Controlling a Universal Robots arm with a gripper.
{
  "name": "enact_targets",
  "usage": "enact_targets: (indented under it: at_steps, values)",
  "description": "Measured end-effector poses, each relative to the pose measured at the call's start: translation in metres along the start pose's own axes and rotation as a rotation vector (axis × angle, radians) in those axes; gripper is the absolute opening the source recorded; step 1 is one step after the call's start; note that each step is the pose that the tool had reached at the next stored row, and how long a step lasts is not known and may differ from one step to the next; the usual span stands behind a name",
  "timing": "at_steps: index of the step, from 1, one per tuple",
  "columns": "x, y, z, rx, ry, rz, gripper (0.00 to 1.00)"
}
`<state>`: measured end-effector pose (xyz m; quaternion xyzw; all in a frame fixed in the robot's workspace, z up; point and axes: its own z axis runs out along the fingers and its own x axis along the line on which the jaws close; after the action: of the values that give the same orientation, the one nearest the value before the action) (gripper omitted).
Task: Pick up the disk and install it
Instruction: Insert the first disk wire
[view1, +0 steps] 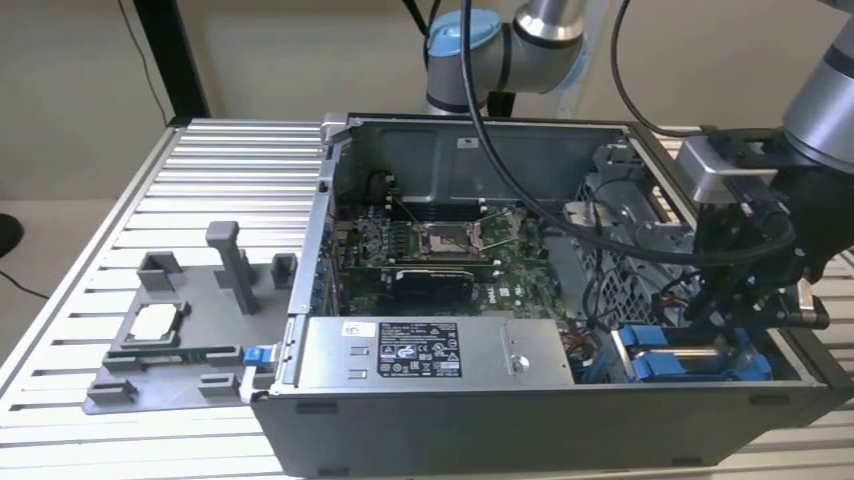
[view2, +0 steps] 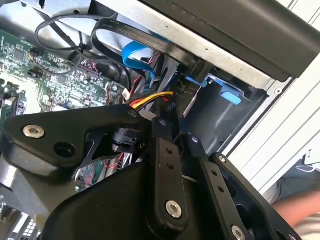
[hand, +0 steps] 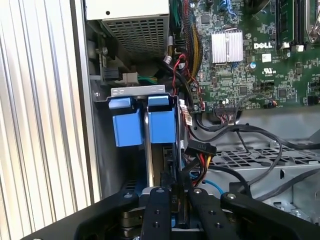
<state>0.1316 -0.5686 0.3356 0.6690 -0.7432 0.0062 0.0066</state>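
The disk (hand: 162, 125) stands on edge in the drive bay at the case's corner, its blue carrier end beside a second blue carrier (hand: 127, 126). In the exterior view the disk's blue end (view1: 657, 345) lies low at the exterior view's right, just under my gripper (view1: 707, 330). In the first wrist view my gripper (hand: 176, 182) is shut, its black fingers (hand: 157, 212) close together in line with the disk's near edge. I cannot tell whether the tips touch it. The second wrist view shows the gripper (view2: 179, 127) down among cables, with blue carrier plastic (view2: 196, 80) just beyond.
The open computer case (view1: 534, 415) holds the power supply (view1: 400, 350) beside the bay, the motherboard (view1: 441, 245) and a perforated cage (view1: 627, 250). Red, yellow and black cables (hand: 200, 155) crowd the bay's side. A grey fixture (view1: 174, 340) sits on the slatted table.
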Motion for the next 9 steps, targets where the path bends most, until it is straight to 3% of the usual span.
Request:
enact_targets:
  at_steps: [5,9]
  values:
    - [-0.0017,0.0000,0.0020,0.0010,0.0078,-0.009,0.00]
    - [-0.0028,0.0000,0.0026,0.0012,0.0093,-0.010,0.00]
